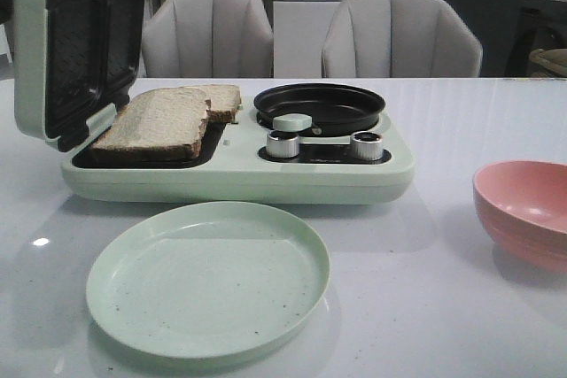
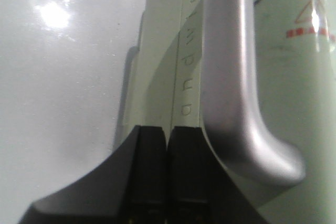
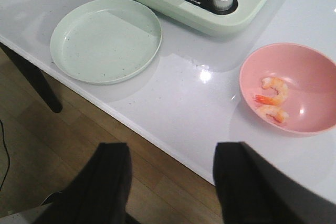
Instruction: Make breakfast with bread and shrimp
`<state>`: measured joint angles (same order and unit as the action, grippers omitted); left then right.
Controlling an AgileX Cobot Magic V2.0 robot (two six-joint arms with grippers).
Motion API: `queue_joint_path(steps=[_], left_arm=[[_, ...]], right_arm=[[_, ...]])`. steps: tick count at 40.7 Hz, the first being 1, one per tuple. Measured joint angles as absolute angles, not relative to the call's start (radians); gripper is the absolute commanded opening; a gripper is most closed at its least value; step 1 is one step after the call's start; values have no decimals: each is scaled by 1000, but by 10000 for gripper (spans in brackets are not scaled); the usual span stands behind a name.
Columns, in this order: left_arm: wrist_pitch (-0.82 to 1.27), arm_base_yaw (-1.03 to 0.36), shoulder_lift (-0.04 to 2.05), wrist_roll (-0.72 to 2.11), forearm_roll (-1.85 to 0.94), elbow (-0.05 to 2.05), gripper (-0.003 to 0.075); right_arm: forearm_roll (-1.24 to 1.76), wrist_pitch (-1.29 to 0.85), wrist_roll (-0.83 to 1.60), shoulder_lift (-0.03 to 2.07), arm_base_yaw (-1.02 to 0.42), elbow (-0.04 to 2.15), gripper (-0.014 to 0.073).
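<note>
- Two slices of bread point(image 1: 159, 123) lie overlapped on the open sandwich plate at the left of the maker point(image 1: 239, 179), the lid point(image 1: 75, 42) standing up to the left of them.
- My left gripper point(image 2: 167, 145) has its pads closed on the lid's silver handle point(image 2: 231, 77); it does not show in the front view.
- The bread looks light, soft and easy to dent. I would pinch a slice gently at the firmer crust edge, the upper slice first.
- In the middle, the pale green plate point(image 1: 208, 281) sits just in front of the maker, nothing on it. The black pan point(image 1: 319, 105) behind the two knobs also looks bare.
- To the right, the pink bowl point(image 3: 289, 88) holds two shrimp point(image 3: 273, 98), curled close together near its bottom.
- My right gripper point(image 3: 170, 182) hangs spread wide and empty over the table edge, well short of the bowl.
- I judge the shrimp small, slick and rounded, likely to squirt sideways. I would close across the thick of the curl, not the tail, with light force.
</note>
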<state>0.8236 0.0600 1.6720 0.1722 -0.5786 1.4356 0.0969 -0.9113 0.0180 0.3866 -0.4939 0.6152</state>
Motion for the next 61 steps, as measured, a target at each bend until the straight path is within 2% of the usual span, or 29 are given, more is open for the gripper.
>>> queue_joint_path(steps=[11,25,35,53,61], left_arm=[[841,-92,1633,211,-524,1428,100],[768,-381,1366,219,-294,1252,100],[690,-539,1149,221,-260,1052,100],[675,-575,658,221,-244,675,100],[677,-575,485,221,-238,575,100]], right_arm=[[97,-911,18,387,-494,615,458],[97,-911,18,387,-494,615,458],[97,-911,17,387,-494,615,458],[97,-911,17,387,-494,615,458],[97,-911,17,387,-494,615,458]])
